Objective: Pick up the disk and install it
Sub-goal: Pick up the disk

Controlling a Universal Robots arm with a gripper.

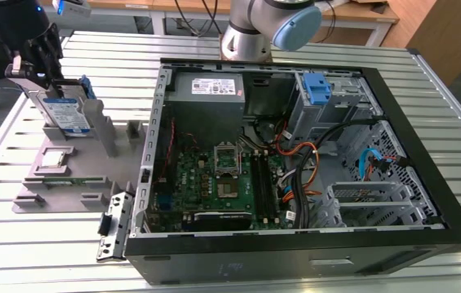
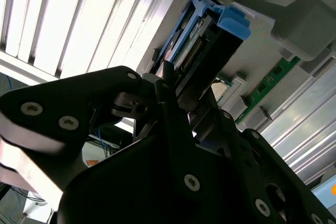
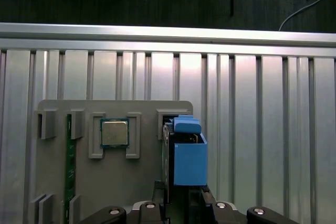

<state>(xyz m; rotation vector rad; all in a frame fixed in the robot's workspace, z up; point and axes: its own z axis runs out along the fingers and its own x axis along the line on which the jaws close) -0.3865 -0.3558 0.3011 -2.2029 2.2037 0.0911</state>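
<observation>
Over grey fixture (image 1: 59, 183), hand (image 1: 49, 84) gripping disk (image 1: 66, 115)

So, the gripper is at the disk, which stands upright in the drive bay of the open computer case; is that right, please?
Not quite. The disk stands upright in the grey fixture on the table, outside the open computer case, at the exterior view's left. The gripper is indeed at the disk. The exterior view shows this.

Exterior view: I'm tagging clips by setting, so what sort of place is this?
Probably a robotics lab or workshop bench: an open computer case lies on a slatted metal table, a grey parts holder beside it, a robot arm behind.
</observation>
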